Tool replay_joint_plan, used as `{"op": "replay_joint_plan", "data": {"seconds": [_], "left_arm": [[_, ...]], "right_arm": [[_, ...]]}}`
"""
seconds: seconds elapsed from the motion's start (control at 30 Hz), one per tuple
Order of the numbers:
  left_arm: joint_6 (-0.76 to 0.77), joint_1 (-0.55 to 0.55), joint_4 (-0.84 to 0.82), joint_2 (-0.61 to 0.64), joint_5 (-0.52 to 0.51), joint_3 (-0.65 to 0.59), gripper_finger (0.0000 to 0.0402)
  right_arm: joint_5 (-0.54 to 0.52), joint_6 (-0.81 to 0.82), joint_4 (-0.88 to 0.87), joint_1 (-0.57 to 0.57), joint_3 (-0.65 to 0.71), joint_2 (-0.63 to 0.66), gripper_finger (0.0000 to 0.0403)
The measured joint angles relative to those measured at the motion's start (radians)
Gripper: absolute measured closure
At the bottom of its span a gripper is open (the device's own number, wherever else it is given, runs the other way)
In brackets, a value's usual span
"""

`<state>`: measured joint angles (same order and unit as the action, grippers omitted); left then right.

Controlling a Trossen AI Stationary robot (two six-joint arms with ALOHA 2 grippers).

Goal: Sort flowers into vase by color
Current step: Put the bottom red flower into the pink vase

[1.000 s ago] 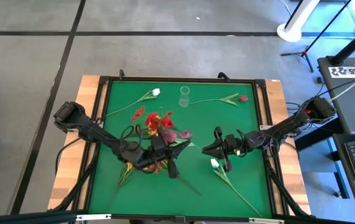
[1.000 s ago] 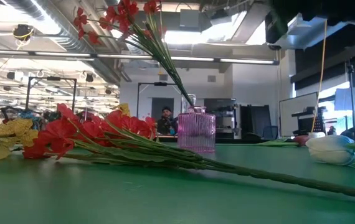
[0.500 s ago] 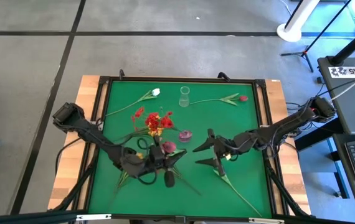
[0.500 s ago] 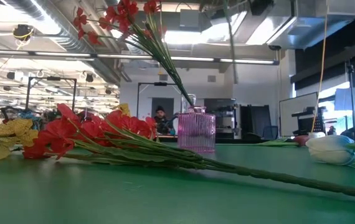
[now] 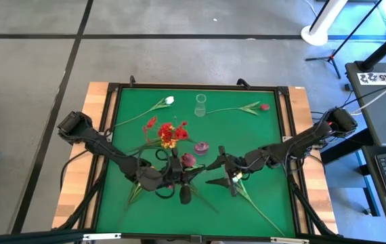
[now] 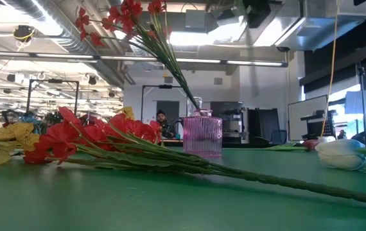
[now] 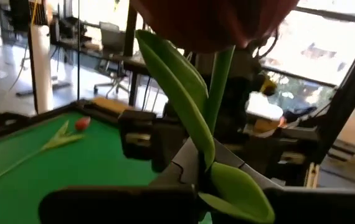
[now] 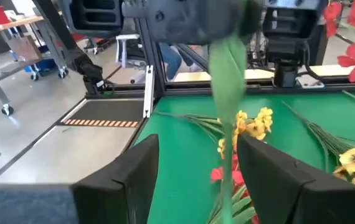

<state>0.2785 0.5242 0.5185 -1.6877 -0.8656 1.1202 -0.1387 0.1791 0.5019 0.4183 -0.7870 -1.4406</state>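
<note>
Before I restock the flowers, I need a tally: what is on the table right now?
Table: one, green top.
Pink vase: one, mid-table, red spray in it.
Clear vase: one, far edge.
White tulips: two, one far left of clear vase, one near right.
Red tulip: one, far right.
Dark red tulip: one, held.
Red and yellow sprays: a pile, left of pink vase.
Left gripper: shut on the dark red tulip's stem.
Right gripper: open, beside that stem.

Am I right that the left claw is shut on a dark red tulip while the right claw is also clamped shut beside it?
Not quite. The left claw is indeed shut on the dark red tulip, but the right claw stands open, its fingers spread on either side of the green stem, as the right wrist view shows.
</note>
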Motion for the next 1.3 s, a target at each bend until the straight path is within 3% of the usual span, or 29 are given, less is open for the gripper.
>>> {"op": "replay_joint_plan", "data": {"seconds": [0.23, 0.67, 0.97, 1.3], "left_arm": [[0.062, 0.003, -0.075, 0.000, 0.014, 0.000, 0.0401], [0.080, 0.010, -0.085, 0.000, 0.024, 0.000, 0.0402], [0.080, 0.010, -0.085, 0.000, 0.023, 0.000, 0.0399], [0.068, 0.021, -0.073, 0.000, -0.034, 0.000, 0.0316]], "right_arm": [[0.000, -0.001, 0.006, 0.000, -0.028, -0.008, 0.0214], [-0.016, -0.009, -0.017, -0.001, -0.036, -0.008, 0.0389], [-0.015, -0.026, -0.027, -0.001, -0.036, -0.006, 0.0396], [-0.049, -0.029, -0.044, 0.001, -0.035, -0.006, 0.0400]]}}
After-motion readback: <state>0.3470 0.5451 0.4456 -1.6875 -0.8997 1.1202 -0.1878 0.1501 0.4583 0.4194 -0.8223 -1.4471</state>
